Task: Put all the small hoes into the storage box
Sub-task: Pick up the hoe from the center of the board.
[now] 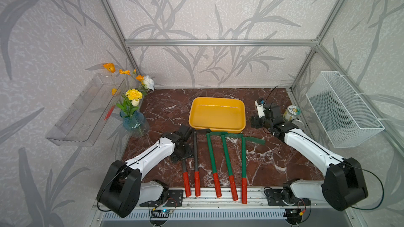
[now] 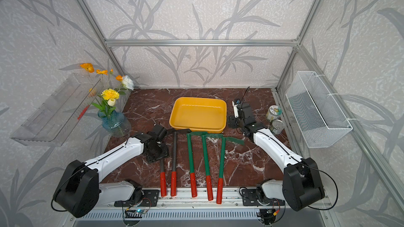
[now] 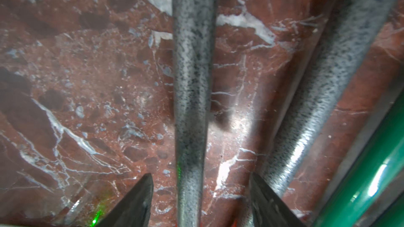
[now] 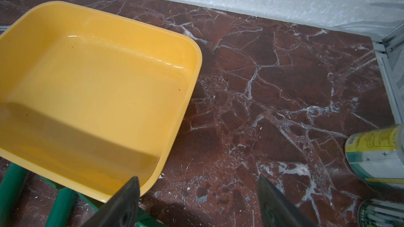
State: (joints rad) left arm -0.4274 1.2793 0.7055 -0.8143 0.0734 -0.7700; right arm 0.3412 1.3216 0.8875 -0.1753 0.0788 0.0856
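Five hoes with red grips lie side by side on the marble table. The leftmost small hoe (image 1: pixel 185 168) has a speckled grey shaft (image 3: pixel 192 84), and its head is hidden under my left wrist. My left gripper (image 1: pixel 183 157) (image 3: pixel 200 174) is open, pointing down over that shaft. The shaft runs between the two fingers with a gap on each side. The yellow storage box (image 1: pixel 216 114) (image 2: pixel 197 114) (image 4: pixel 87 84) stands empty behind the hoes. My right gripper (image 1: pixel 259 116) (image 4: pixel 197 176) is open and empty, just right of the box's near right corner.
A second grey-shafted hoe (image 1: pixel 195 149) lies close beside the first, then three green-shafted hoes (image 1: pixel 227 156). A blue vase of flowers (image 1: pixel 133 121) stands at the left. Two cans (image 1: pixel 291 113) stand at the right. A wire basket (image 1: pixel 343 110) and a clear trough (image 1: pixel 87 110) hang on the side walls.
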